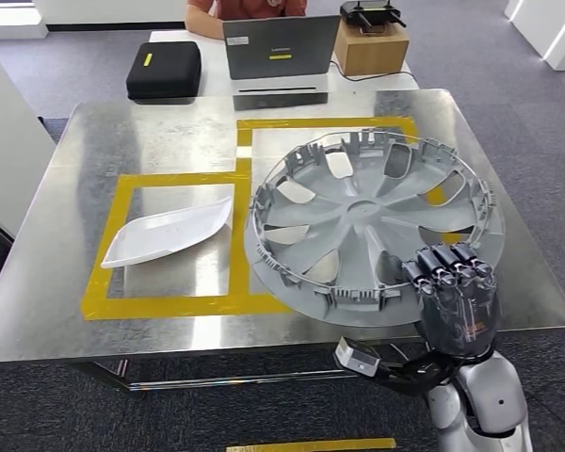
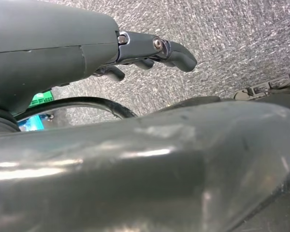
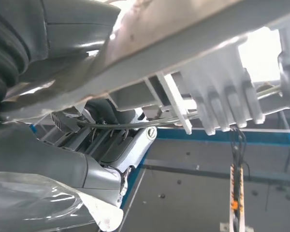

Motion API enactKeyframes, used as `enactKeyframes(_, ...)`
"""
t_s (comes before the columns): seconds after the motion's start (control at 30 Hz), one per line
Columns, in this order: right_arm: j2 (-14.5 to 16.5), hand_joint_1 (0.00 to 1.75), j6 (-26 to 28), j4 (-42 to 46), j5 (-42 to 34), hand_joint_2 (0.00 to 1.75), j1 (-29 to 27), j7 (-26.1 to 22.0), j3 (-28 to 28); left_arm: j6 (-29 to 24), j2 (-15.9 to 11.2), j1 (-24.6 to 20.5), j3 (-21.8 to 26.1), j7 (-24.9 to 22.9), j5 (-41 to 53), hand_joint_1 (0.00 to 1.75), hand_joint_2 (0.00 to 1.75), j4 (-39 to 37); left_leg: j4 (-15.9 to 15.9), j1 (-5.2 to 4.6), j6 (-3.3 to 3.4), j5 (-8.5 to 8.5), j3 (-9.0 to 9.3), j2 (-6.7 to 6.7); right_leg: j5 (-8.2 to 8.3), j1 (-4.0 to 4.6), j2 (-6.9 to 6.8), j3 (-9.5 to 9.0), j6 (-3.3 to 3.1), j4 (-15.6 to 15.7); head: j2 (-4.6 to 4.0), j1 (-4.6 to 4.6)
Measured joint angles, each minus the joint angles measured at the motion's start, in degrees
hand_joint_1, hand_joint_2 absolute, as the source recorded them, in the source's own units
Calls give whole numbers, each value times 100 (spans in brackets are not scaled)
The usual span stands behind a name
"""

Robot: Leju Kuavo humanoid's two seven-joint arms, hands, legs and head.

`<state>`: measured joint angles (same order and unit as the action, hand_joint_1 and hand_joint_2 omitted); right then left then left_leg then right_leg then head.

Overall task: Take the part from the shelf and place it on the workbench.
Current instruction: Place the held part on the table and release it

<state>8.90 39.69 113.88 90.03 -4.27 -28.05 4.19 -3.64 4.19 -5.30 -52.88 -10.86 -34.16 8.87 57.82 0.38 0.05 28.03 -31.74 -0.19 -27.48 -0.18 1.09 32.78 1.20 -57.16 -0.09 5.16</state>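
Note:
A large grey wheel cover (image 1: 370, 222) lies inner side up over the right yellow-taped square of the steel workbench (image 1: 159, 141), tilted, its near rim just short of the front edge. My right hand (image 1: 452, 294) grips that near right rim, dark fingers curled over the edge. In the right wrist view the rim's underside (image 3: 195, 53) runs across, with my fingers (image 3: 114, 140) clamped against it. In the left wrist view my left hand (image 2: 151, 50) hangs over grey carpet, fingers stretched out with nothing in them.
A white curved plastic part (image 1: 168, 232) lies in the left taped rectangle. Behind the workbench a white table carries a laptop (image 1: 280, 49), a black case (image 1: 163, 69) and a cardboard box (image 1: 370, 45); a person sits there. A white wall panel (image 1: 6, 141) stands at the left.

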Motion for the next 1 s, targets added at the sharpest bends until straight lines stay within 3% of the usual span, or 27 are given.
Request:
enactKeyframes(0.23, -274, 175, 0, -733, 3, 175, 189, -266, 629, 10, -19, -2, -43, 7, 3, 0, 0, 0, 1, -1, 0, 0, -2, -6, 0, -1, -9, 0, 1, 0, 0, 2)
enactKeyframes(0.47, -818, 175, 0, -1326, 3, 175, 193, 294, 815, 10, -33, -2, -83, 7, 2, 0, 0, 0, 1, -2, 1, 1, -4, -5, -1, -2, -7, 2, 1, 0, 0, 1)
enactKeyframes(0.67, -1469, 175, 2, -1750, 2, 175, 198, 1459, 584, 4, -39, -2, -109, 23, -11, 0, 0, 0, 1, -2, 1, 1, -7, -6, 0, -2, -10, 2, 1, 0, 0, 1)
enactKeyframes(1.0, -2741, 175, 2, -2243, -3, 175, 401, 3374, -643, -147, -53, -4, -144, 108, 14, 0, 0, 0, 2, -2, 1, 1, -8, -5, 0, -2, -8, 5, 2, 0, 0, 1)
